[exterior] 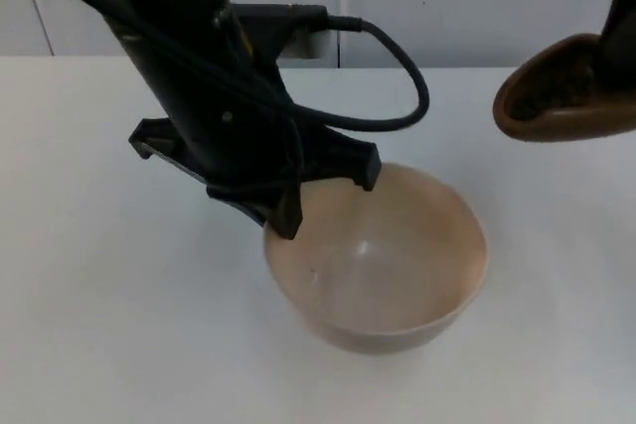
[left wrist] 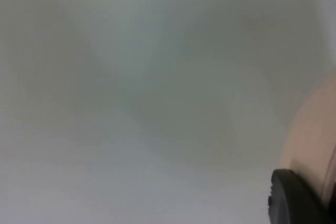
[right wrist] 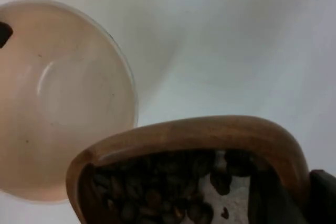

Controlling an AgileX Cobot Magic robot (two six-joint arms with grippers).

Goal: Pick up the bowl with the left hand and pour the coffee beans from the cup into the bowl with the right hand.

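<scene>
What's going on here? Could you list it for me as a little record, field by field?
bowl: beige bowl, empty, tilted, held at its rim
left gripper: left gripper clamped on the bowl's rim
cup: brown wooden cup, tipped toward the bowl, apart from it
coffee beans: coffee beans inside the cup, none poured yet
right gripper: right gripper holding the cup
table: white table

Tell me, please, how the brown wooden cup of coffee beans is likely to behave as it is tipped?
The brown wooden cup looks rigid, so the right gripper probably won't deform it. Its loose coffee beans would likely slide out suddenly towards the beige bowl at the left gripper.
</scene>
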